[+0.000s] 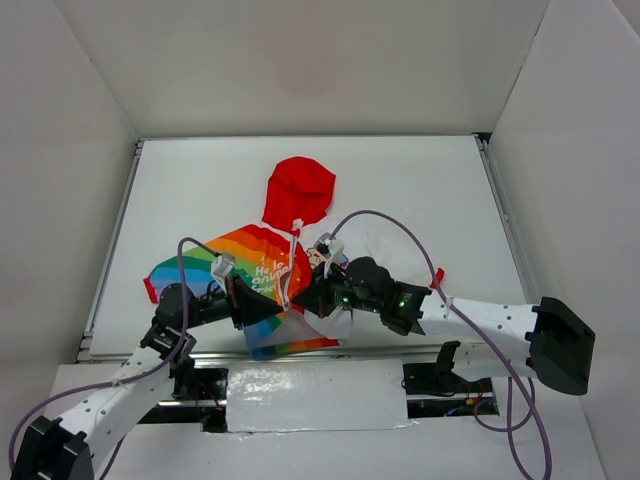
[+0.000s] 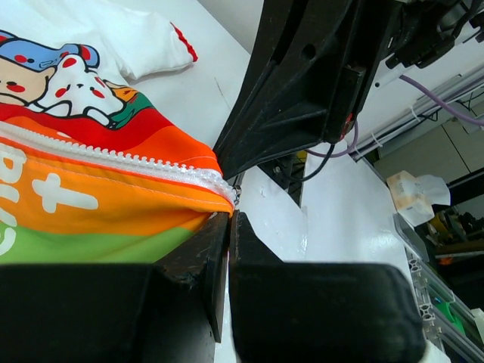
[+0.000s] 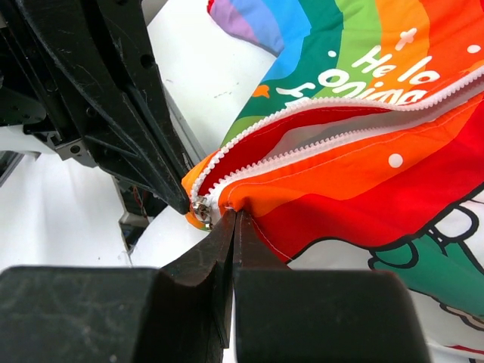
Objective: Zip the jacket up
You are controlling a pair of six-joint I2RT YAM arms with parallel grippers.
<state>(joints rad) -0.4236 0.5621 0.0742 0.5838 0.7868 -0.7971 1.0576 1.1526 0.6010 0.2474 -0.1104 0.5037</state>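
Note:
The jacket [image 1: 262, 262] lies mid-table with its red hood [image 1: 300, 190] pointing away and its rainbow half on the left. The two grippers meet at its bottom hem. My left gripper [image 1: 280, 305] is shut on the orange hem corner [image 2: 215, 203], just below the white zipper [image 2: 113, 157]. My right gripper [image 1: 306, 297] is shut on the other hem corner [image 3: 249, 198], right beside the metal zipper slider [image 3: 200, 207]. In the right wrist view the two rows of zipper teeth [image 3: 318, 125] spread apart above the slider, showing red lining. The white cartoon half [image 2: 53, 76] is partly under my right arm.
The white table [image 1: 420, 190] is boxed in by white walls at the back and sides. A metal rail [image 1: 300, 352] runs along the near edge just below the hem. Purple cables [image 1: 390, 222] loop above both wrists.

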